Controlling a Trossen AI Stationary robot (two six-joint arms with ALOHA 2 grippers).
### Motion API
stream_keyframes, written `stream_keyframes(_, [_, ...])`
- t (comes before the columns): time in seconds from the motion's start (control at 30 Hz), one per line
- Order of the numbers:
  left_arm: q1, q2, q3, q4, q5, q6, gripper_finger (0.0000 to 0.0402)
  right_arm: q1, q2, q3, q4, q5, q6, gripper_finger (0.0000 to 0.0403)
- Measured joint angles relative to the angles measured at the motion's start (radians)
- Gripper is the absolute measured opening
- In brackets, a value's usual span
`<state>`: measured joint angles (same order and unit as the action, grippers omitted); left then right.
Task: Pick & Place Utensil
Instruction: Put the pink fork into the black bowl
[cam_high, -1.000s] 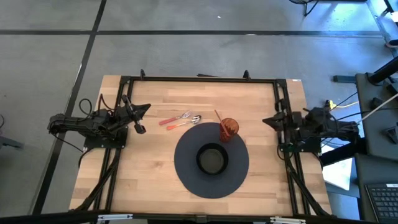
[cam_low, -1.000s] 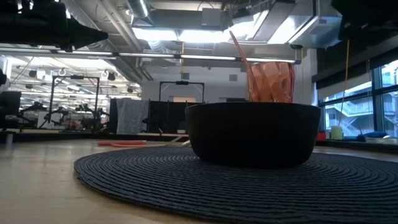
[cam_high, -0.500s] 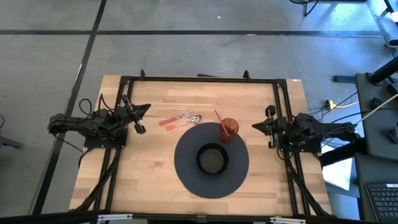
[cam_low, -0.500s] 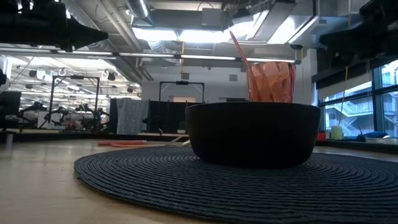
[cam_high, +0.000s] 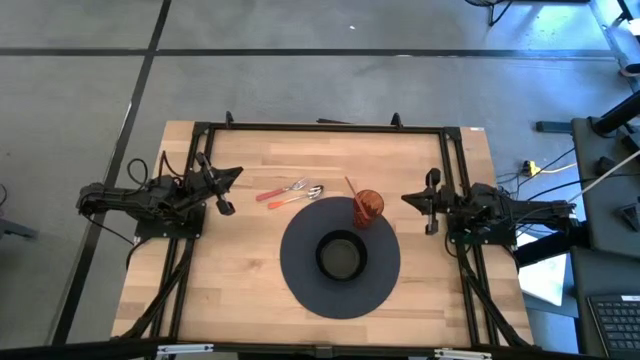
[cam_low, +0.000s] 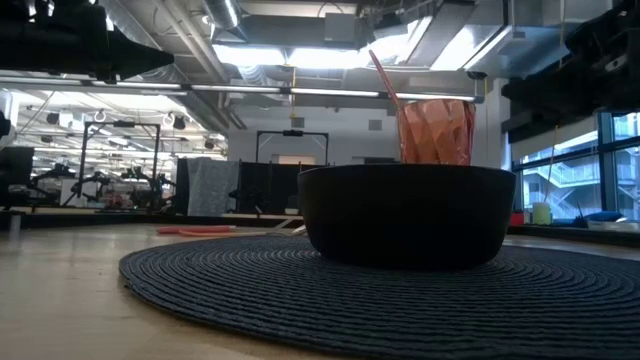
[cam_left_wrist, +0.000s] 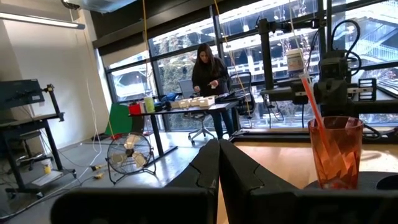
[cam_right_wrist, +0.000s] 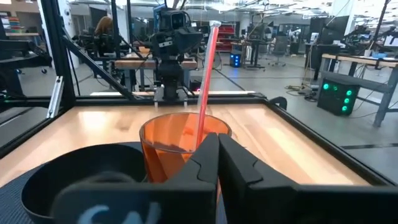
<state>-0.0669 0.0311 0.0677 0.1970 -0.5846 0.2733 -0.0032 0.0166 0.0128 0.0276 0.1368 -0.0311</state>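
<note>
We note the utensils (cam_high: 291, 191), a fork and spoon with orange handles, lying together on the bare table (cam_high: 240, 270) just off the mat's (cam_high: 300, 280) upper-left edge, untouched; the right gripper (cam_high: 425, 201) sits clenched and empty just right of the mat, facing the cup (cam_high: 367, 208), and the left gripper (cam_high: 222, 192) waits clenched and empty at the table's left, near the utensils. Our worry: the cup with its straw (cam_right_wrist: 204, 81) stands between the right gripper and the utensils, so a straight reach could tip it. The two utensils lie close together, so a grab may drag both or slip off the thin handle.
</note>
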Motion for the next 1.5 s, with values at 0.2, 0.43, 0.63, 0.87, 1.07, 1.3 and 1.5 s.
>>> stream_keyframes(0.2, [0.0, 0.0, 0.0, 0.0, -0.001, 0.002, 0.0004, -0.001, 0.0, 0.0, -0.001, -0.001, -0.016, 0.0016])
stream_keyframes(0.43, [0.0, 0.0, 0.0, 0.0, -0.001, 0.002, 0.0004, -0.001, 0.0, 0.0, -0.003, -0.017, -0.018, 0.0004])
stream_keyframes(0.63, [0.0, 0.0, 0.0, 0.001, -0.002, 0.001, 0.0004, 0.0, 0.0, 0.0, -0.004, -0.024, -0.026, 0.0019])
stream_keyframes(0.87, [0.0, 0.0, 0.0, 0.001, -0.002, 0.002, 0.0004, 0.0, 0.001, 0.001, -0.004, -0.024, -0.05, 0.003])
stream_keyframes(1.07, [0.0, 0.0, 0.0, 0.001, -0.003, 0.002, 0.0004, 0.0, 0.008, 0.001, -0.005, -0.027, -0.048, 0.0031])
stream_keyframes(1.3, [0.0, 0.0, 0.0, 0.012, -0.003, 0.002, 0.0004, 0.0, 0.075, 0.002, -0.007, -0.036, -0.033, 0.0031])
stream_keyframes(1.5, [0.0, 0.006, 0.0, 0.004, -0.094, -0.12, 0.0004, 0.0, 0.138, 0.002, -0.007, -0.034, -0.03, 0.0031])
